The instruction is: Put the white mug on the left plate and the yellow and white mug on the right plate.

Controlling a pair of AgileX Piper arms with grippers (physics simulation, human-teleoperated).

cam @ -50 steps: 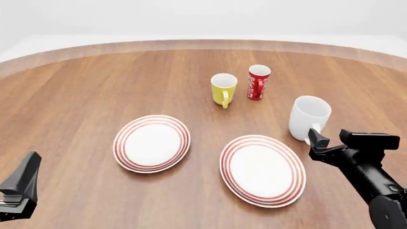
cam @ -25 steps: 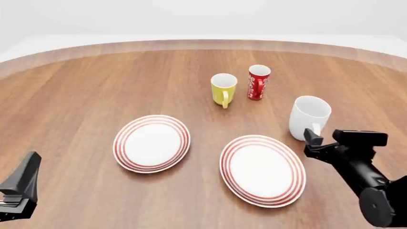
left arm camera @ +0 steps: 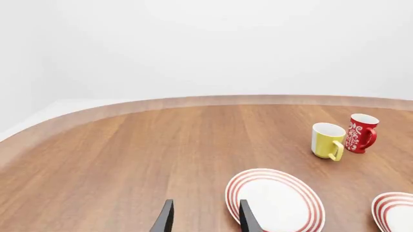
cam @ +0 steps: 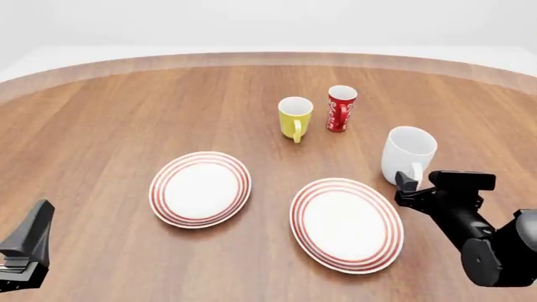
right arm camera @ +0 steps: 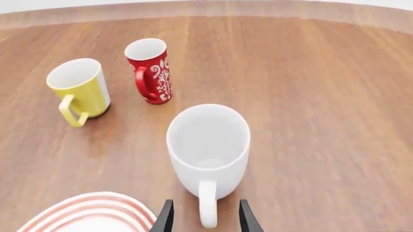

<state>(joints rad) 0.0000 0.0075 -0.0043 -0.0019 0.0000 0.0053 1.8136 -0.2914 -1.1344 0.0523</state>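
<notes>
White mug: hard, shiny, maybe slippery, looks heavy.
Handle: between the right gripper's jaws; grab there.
Jaws: both pairs apart, holding nothing.

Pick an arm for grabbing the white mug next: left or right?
Right. The right gripper is open, its fingers either side of the white mug's handle, which faces it. The left gripper sits at the table's near left edge, far from it.

Two matte black arms. Right arm: rounded joint housing, boxy wrist block. Each pincer: two slim, tapered black fingers. Left pincer: angular wedge-shaped body.
</notes>
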